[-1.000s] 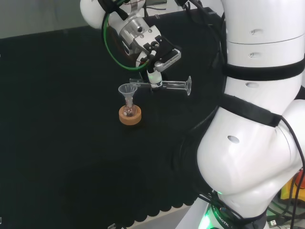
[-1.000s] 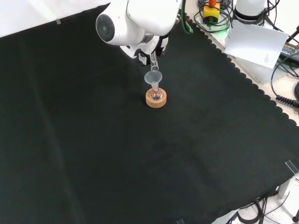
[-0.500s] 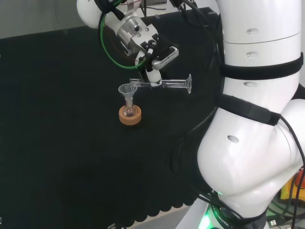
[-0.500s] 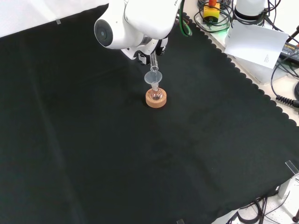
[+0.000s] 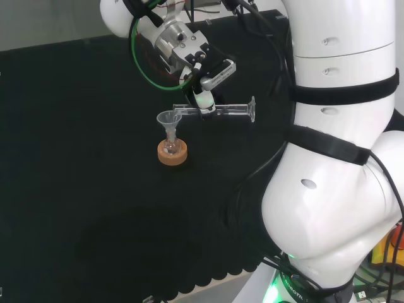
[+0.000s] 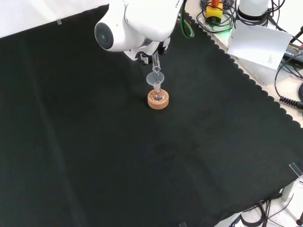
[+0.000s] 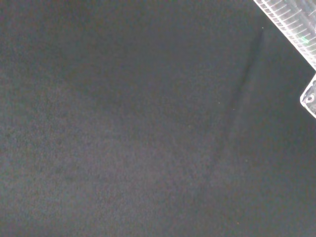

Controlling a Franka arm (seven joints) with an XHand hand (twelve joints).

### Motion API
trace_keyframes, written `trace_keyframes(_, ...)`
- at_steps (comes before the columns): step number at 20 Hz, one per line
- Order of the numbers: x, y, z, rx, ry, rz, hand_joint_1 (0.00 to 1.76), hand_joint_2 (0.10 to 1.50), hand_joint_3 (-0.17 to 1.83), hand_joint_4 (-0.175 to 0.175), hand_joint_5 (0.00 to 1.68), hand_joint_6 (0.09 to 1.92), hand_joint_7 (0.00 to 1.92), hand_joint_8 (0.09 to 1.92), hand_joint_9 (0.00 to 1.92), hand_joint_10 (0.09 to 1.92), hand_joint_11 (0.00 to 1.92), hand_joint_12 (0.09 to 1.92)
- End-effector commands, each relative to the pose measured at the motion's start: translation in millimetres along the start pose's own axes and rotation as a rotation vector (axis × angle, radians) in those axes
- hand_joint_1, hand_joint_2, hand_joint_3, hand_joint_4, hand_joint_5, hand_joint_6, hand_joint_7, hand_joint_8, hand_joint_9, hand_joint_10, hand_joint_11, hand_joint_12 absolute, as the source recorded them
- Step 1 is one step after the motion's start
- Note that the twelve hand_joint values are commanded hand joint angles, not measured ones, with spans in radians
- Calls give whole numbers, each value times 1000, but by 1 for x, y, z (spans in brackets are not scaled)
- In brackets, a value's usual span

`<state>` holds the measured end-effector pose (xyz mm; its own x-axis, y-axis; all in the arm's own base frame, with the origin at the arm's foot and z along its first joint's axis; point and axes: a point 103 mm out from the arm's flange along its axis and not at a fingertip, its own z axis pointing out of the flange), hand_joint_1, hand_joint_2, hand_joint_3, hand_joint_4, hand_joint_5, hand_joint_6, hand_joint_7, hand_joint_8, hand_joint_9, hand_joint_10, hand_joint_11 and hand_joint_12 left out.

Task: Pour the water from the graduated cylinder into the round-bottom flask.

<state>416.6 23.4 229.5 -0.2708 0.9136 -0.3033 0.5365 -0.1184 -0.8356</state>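
- We are seeing the robot hand (image 5: 203, 81) hanging over the far half of the desk (image 6: 94, 156), toward the scalloped edge that runs along the right of the front view.
- Its fingers are pinching the graduated cylinder (image 5: 218, 111), which is lying almost level in the air, its flat foot pointing toward the arm's white links in the head view.
- The cylinder's mouth is reaching over the rim of a clear funnel (image 5: 167, 119), just above it; whether they are touching, we cannot tell.
- The funnel is standing upright in the neck of the round-bottom flask (image 5: 170, 148).
- The flask is sitting in a cork ring (image 5: 172, 153) resting on the black cloth, well away from every edge of the desk.
- In the front view the funnel (image 6: 155, 78) is showing above the cork ring (image 6: 157, 100), with the cylinder (image 6: 155, 60) slanting down to it from under the arm's big white link.
- We cannot make out water in the cylinder or the flask.
- In the wrist view, a clear, marked part of the graduated cylinder (image 7: 291, 29) is showing against bare black cloth.
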Motion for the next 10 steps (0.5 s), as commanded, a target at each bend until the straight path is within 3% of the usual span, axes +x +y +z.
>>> trace_keyframes(1,-1,-1,0,5,-8,9,1331,1217,-2,-74,855,842,774,1353,1103,510,967,886)
trace_keyframes(10,-3,-1,0,15,-14,15,1331,1217,-1,-74,853,847,774,1354,1102,515,968,884)
